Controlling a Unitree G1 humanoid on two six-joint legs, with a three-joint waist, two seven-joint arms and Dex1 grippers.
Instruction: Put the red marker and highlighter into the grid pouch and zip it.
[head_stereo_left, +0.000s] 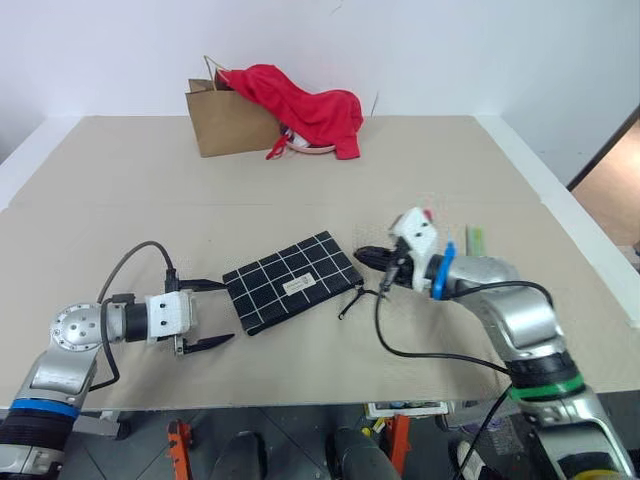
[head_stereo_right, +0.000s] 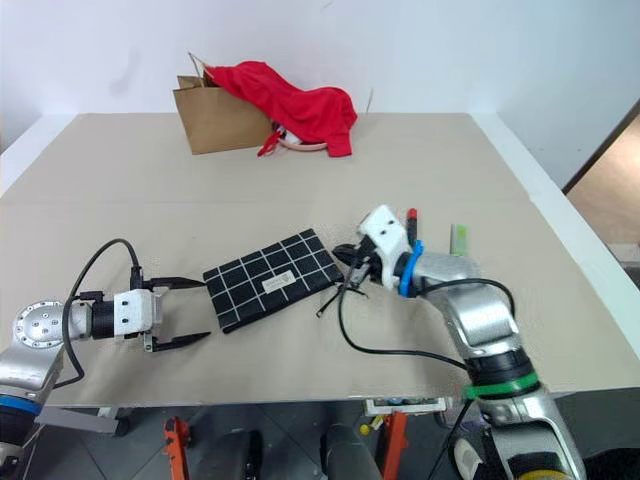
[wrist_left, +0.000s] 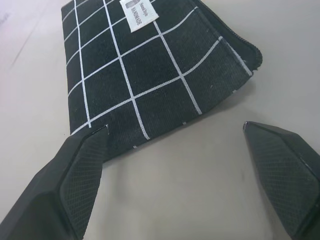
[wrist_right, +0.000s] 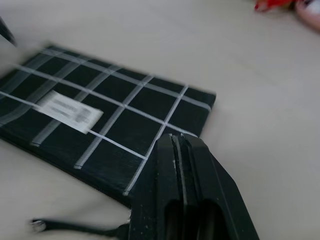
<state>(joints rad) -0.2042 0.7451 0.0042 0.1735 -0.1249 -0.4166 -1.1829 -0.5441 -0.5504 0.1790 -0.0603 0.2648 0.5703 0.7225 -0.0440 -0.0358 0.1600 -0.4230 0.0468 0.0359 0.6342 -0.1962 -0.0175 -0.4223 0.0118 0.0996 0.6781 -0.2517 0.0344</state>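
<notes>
The grid pouch (head_stereo_left: 292, 281) lies flat in the middle of the table, white label up, and its black pull cord (head_stereo_left: 350, 300) trails off its right end. My right gripper (head_stereo_left: 368, 257) is shut, with its tips at the pouch's right corner (wrist_right: 175, 139); I cannot tell whether it pinches anything. To the left, my left gripper (head_stereo_left: 206, 313) is open, its fingers (wrist_left: 75, 175) straddling the pouch's left end (wrist_left: 150, 65) without touching it. The red marker (head_stereo_right: 411, 215) peeks out behind my right wrist. Further right lies the highlighter (head_stereo_right: 459, 238).
A brown paper bag (head_stereo_left: 225, 122) stands at the table's back. A red cloth (head_stereo_left: 305, 105) is draped over it and spills out to its right. The table's right edge (head_stereo_left: 590, 260) runs close to my right arm.
</notes>
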